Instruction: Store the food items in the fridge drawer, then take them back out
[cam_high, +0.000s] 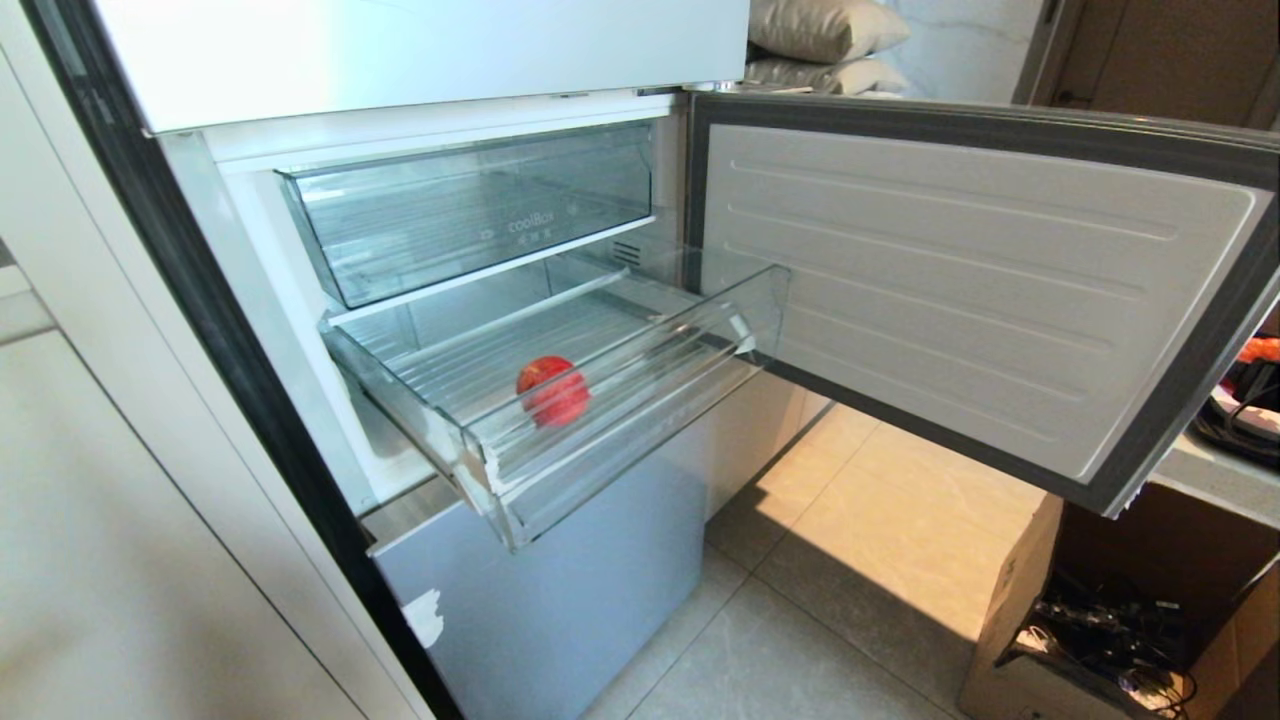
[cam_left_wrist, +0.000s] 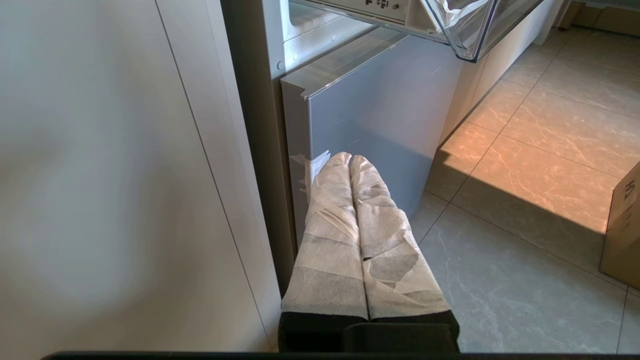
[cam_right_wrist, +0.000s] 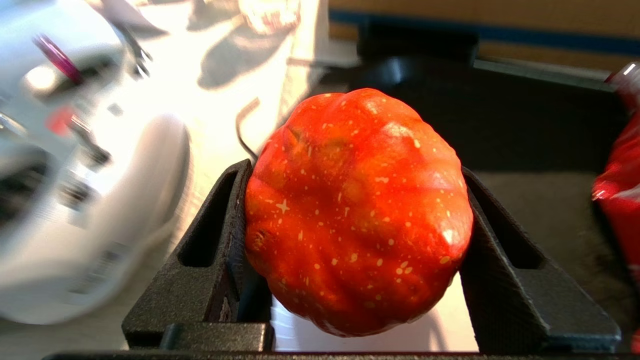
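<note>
Drawer, head view: the fridge drawer (cam_high: 500, 470) stands pulled out under the clear lettered bin (cam_high: 470, 215), open side up, its long axis running across the fridge front.
Fruit in drawer, head view: one red fruit (cam_high: 553, 391) sits on the drawer floor near the front lip, roughly midway along it.
Door, head view: the fridge door (cam_high: 980, 290) hangs open on the robot's right, just beside the drawer's right end.
Arms, head view: only the right gripper shows, just at the right edge with its red fruit.
Left pincer, left wrist view: the left gripper (cam_left_wrist: 350, 162) is parked low by the pale-blue lower panel (cam_left_wrist: 380, 115), its wrapped fingers pressed together and holding nothing. A drawer corner (cam_left_wrist: 465, 30) shows above it.
Right pincer, right wrist view: the right gripper (cam_right_wrist: 354, 172) has its black fingers (cam_right_wrist: 220, 235) set against opposite flanks of a ribbed fruit (cam_right_wrist: 357, 210), gripping it.
Held fruit's lie, right wrist view: it sits squarely between the jaws, over a dark tray (cam_right_wrist: 550, 130) away from the fridge.
Held fruit's axis: squat and round, with no long axis to align. Its ribs run roughly the way the fingers point, and a dimple faces up and away from the wrist.
Deciding relation, as a judgement: the right arm is the one that matters, and this fruit probably has to enter the drawer from above, clear of the door and the fruit already inside.
</note>
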